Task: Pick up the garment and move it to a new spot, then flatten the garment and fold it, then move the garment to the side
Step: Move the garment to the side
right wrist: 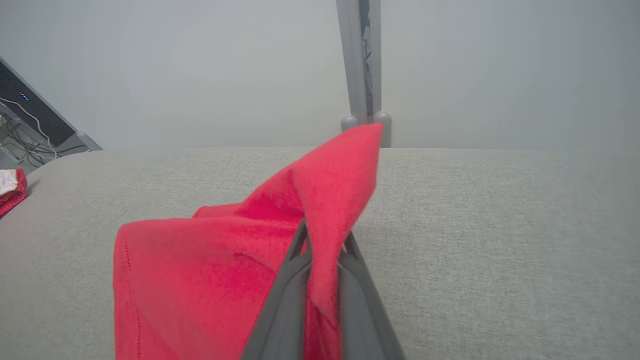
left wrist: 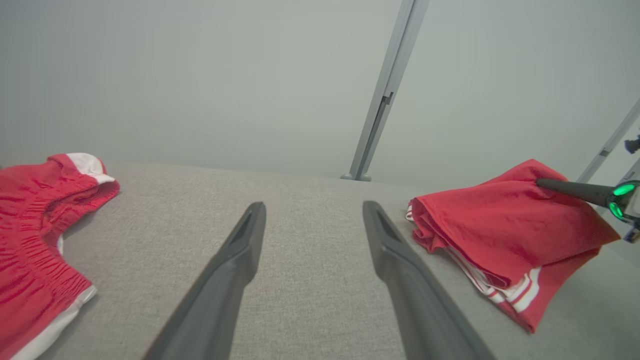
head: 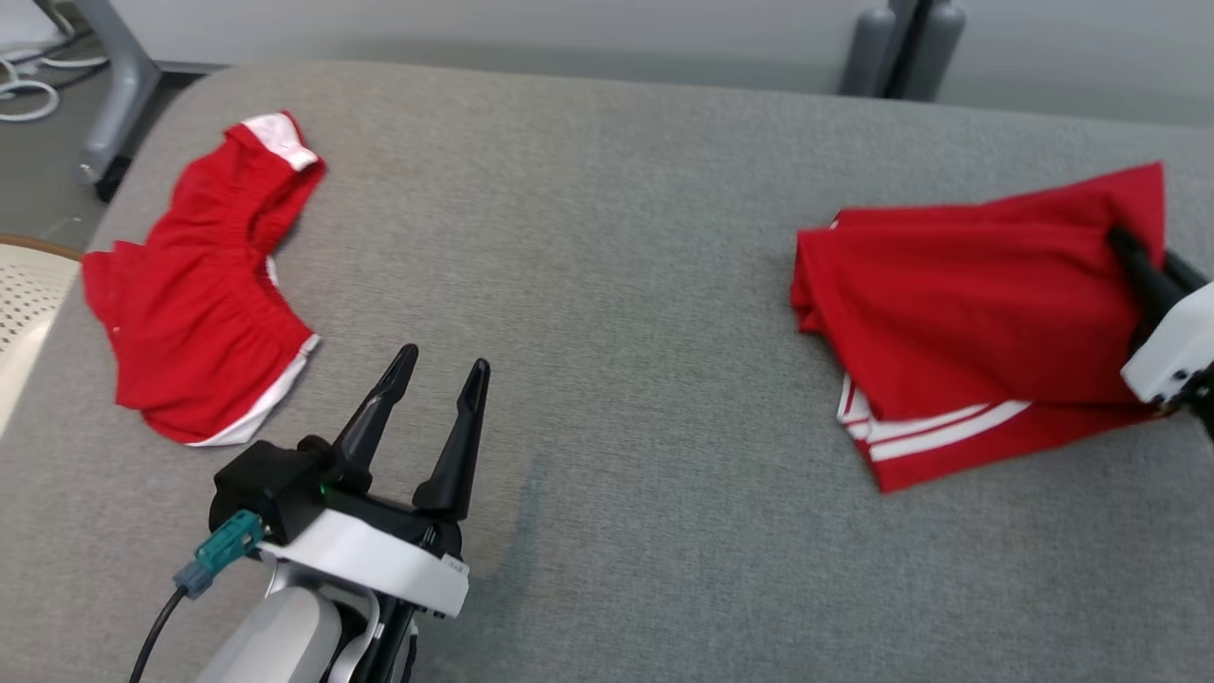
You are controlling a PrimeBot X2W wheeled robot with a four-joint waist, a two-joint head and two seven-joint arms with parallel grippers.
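Garment (head: 967,323) — red, white-striped — lies folded on the grey surface (head: 616,237) at our right in the head view, one corner in our right gripper (head: 1124,242). Left wrist view: our left gripper (left wrist: 312,207) spread, garment well right. Right wrist view: jaws pinching a lifted fold.

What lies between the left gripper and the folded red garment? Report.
Just bare grey surface, per the head view, separates the left gripper from the garment, which the right gripper holds.
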